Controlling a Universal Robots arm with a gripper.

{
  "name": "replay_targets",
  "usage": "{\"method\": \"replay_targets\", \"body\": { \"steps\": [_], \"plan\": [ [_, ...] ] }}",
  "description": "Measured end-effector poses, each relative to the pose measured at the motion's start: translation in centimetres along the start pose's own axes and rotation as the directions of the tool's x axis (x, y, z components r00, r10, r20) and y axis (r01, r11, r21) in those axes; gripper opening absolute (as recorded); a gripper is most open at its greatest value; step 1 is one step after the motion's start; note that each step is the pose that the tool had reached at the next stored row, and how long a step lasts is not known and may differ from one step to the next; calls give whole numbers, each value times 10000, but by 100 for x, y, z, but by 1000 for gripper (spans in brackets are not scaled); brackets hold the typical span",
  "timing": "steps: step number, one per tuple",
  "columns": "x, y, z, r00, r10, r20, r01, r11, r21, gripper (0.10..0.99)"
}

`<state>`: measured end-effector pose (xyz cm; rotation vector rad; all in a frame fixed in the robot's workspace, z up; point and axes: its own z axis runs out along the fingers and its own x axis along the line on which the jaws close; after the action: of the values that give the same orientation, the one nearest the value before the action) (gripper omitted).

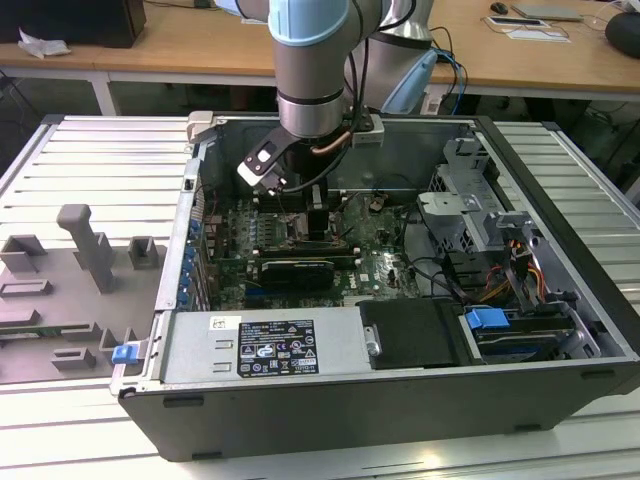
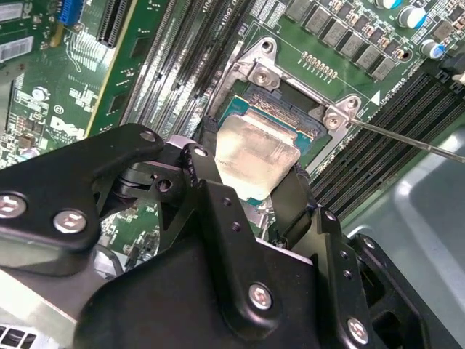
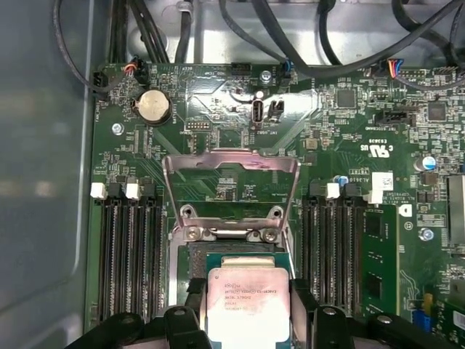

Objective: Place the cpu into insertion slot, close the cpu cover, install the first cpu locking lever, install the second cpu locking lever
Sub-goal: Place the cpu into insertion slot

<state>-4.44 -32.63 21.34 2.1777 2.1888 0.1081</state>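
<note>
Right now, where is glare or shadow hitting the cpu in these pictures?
Second wrist view: glare washes the cpu top pale. First wrist view: it is evenly lit, the cpu cover catching a soft sheen. Exterior view: the motherboard sits dim beneath the arm.

The gripper (image 3: 251,323) clasps the cpu (image 3: 247,298) by two opposite edges, just over the insertion slot (image 3: 195,260). The cpu cover (image 3: 231,155) stands raised at the slot's hinge side. Memory slots (image 3: 131,247) flank the socket, and a coin cell battery (image 3: 153,106) sits near the motherboard's (image 3: 341,131) cabled edge.

Exterior elevated, both wrist views near cpu (image 3: 247,305)
</note>
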Motion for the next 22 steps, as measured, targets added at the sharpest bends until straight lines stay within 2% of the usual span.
{"method": "replay_targets", "body": {
  "steps": [4,22],
  "plan": [
    [17,-3,33,10000,98,10,-98,10000,1,541],
    [32,-5,52,9999,104,8,-104,9999,0,541]
  ]
}}
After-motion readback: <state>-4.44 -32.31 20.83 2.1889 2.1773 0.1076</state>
